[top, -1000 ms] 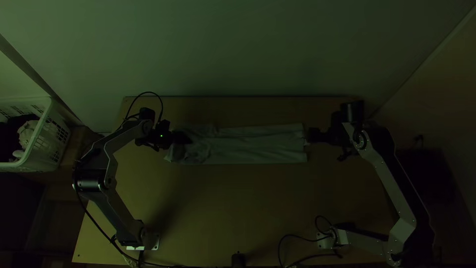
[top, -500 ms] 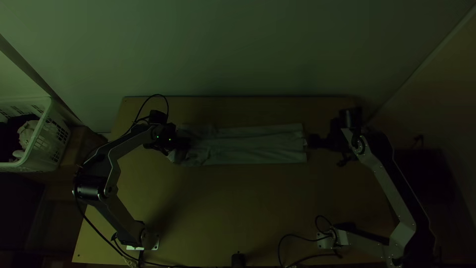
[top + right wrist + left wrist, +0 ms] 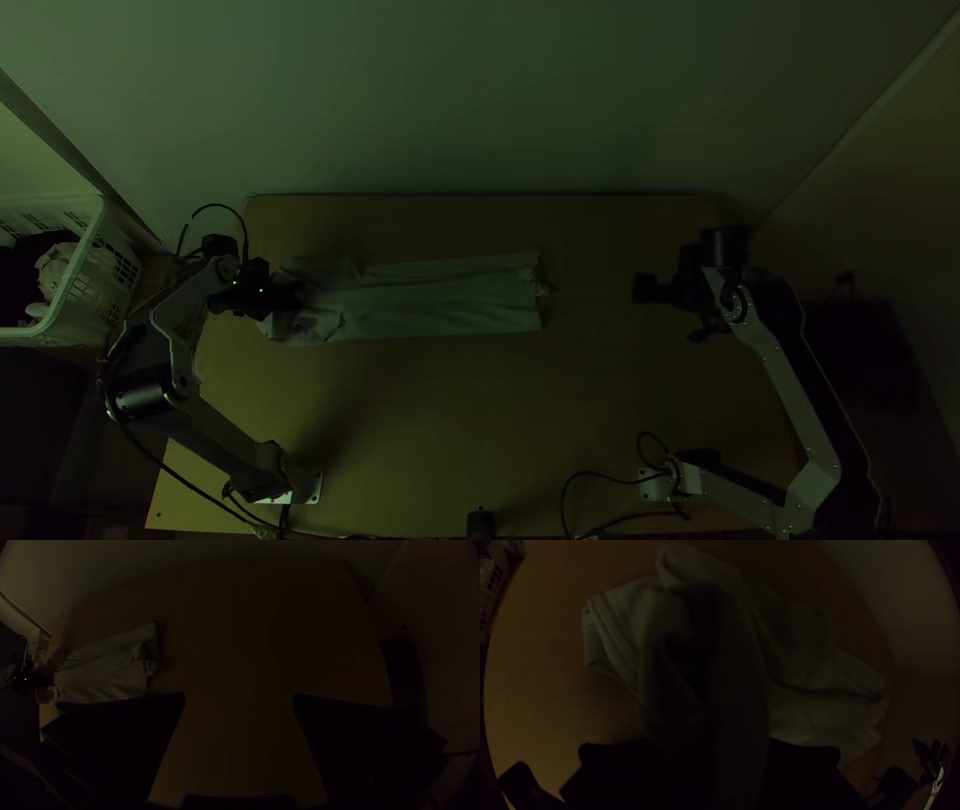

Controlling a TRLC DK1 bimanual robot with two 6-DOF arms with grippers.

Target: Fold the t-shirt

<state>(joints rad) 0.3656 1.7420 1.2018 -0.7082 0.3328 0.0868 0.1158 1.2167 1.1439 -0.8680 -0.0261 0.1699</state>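
Top view: t-shirt laid as long strip on table, long axis approx. L-R; bunched L end at open L gripper, the nearer; R gripper, parted wide, held well off R end.

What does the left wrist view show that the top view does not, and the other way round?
Left wrist view: parallel lines along one edge of the t-shirt, and cloth bunched between the left gripper's spread-apart fingers.

Top view: the left arm's base and a small black object at the near edge of the table.

Both: the t-shirt on the table, the left gripper at one end of it, and part of the white basket.
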